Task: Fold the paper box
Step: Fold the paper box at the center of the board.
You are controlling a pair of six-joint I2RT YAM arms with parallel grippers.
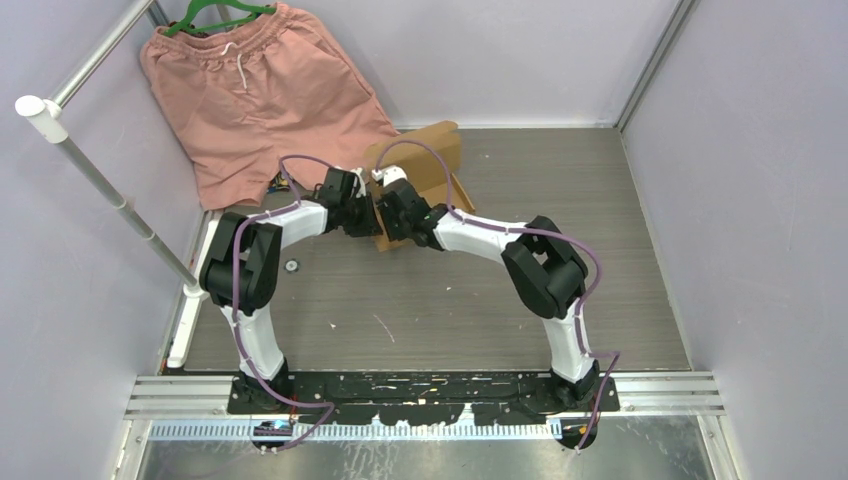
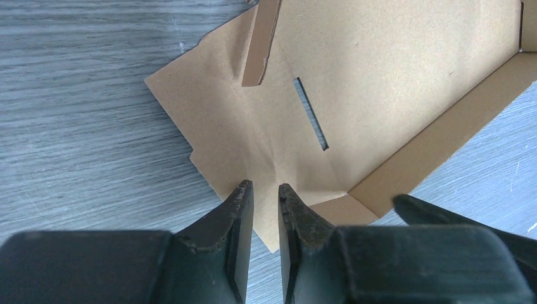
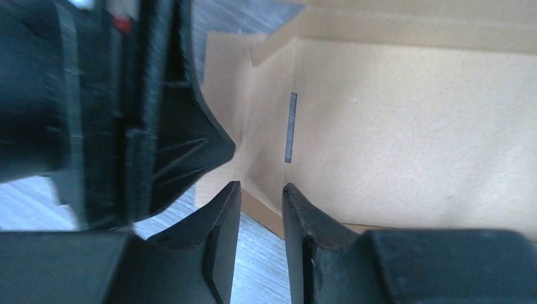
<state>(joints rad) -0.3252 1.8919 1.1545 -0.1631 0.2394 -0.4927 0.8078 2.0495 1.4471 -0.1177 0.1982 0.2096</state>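
The paper box (image 1: 425, 145) is a brown cardboard sheet, partly folded, with raised side walls, at the back middle of the table. Both grippers meet at its near left corner. My left gripper (image 1: 362, 216) hovers over a flat notched corner flap (image 2: 221, 126), jaws a narrow gap apart with nothing pinched between them (image 2: 266, 187). My right gripper (image 1: 393, 218) is right beside it, jaws slightly apart over the box's corner edge and the table (image 3: 261, 187). A slot (image 2: 311, 114) is cut in the box floor (image 3: 411, 126). The left gripper's body (image 3: 126, 114) fills the left of the right wrist view.
Salmon-pink shorts (image 1: 260, 90) on a green hanger (image 1: 215, 15) lie at the back left, touching the cardboard's left side. A white rail (image 1: 100, 180) runs along the left. Purple walls enclose the grey table (image 1: 450, 300).
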